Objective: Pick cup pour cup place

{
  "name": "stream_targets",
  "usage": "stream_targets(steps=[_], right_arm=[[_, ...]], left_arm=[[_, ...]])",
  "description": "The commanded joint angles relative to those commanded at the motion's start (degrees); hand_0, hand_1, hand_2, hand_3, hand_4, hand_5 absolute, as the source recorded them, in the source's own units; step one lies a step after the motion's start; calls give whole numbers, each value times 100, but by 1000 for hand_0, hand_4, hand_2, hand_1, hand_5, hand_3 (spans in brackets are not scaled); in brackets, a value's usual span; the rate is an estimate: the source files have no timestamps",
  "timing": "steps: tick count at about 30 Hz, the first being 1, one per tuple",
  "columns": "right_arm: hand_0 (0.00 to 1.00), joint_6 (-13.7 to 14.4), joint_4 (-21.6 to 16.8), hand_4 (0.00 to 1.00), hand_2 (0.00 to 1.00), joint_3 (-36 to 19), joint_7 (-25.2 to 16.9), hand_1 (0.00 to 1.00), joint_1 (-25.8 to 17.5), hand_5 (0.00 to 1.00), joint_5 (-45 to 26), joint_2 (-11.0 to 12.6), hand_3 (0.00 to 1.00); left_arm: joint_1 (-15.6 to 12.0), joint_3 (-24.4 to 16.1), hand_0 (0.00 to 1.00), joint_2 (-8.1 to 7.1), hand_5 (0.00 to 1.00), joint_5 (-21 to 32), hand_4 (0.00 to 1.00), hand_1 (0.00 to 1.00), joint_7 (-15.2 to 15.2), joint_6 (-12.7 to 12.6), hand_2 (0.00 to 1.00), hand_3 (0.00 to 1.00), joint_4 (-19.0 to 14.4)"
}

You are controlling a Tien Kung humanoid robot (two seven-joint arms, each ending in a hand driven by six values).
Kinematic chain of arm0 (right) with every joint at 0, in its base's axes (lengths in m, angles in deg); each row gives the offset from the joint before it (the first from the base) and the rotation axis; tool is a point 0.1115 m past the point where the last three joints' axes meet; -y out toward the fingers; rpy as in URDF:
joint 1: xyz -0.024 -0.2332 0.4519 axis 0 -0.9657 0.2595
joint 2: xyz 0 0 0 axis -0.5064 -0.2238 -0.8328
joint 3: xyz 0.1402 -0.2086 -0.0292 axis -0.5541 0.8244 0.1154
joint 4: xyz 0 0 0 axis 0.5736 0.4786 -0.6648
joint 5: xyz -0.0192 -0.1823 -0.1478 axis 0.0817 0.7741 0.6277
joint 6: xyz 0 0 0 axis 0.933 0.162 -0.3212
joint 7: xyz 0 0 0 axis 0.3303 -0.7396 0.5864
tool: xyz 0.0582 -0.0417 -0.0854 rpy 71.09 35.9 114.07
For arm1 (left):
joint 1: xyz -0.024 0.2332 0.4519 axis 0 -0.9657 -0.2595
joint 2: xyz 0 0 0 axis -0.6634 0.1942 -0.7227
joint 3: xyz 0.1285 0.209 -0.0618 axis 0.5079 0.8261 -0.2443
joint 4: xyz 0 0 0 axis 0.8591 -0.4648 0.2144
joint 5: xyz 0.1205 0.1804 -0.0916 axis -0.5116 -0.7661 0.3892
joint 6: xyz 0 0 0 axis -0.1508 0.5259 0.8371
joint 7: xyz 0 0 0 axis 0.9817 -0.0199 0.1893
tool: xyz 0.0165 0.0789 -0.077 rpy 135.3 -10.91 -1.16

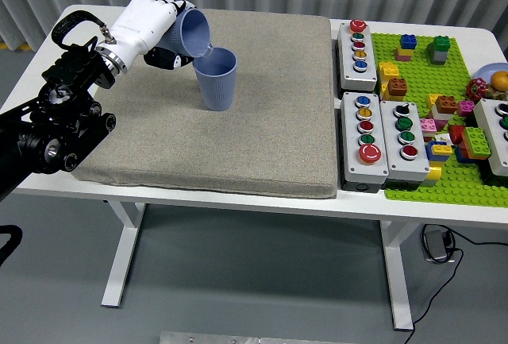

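A blue-grey cup [217, 79] stands upright on the beige mat [238, 145], left of its middle. My left hand [151, 30], white with dark fingertips, is shut on a second blue-grey cup [193, 32]. That cup is tipped on its side with its mouth facing right and down, its rim just above the left edge of the standing cup's mouth. I can see into both cups, and clear liquid is pouring from the held one. My right hand is out of view.
Three grey button boxes [357, 44] [365, 137] [403, 129] sit to the right of the mat. Beyond them lies a green baseplate [421, 177] with several coloured bricks. Another button box [496, 133] is at the right edge.
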Motion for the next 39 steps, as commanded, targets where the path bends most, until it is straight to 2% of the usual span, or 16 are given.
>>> stream_targets(steps=[12,21,39], right_arm=[[689,5,0,2,596,19,6,653,3,181,0,1,580],[689,7,3,2,595,23,1,654,-10,181,0,7,580],[689,18,6,2,596,28,2,655,-19,179,0,15,580]], left_arm=[[54,116,480,-15,60,-348,728,503,103,-52,517,523,-141],[90,205,480,-89,55,-772,725,504,374,63,518,523,-347],[407,903,481,-296,57,-928,719,506,619,20,519,523,-432]])
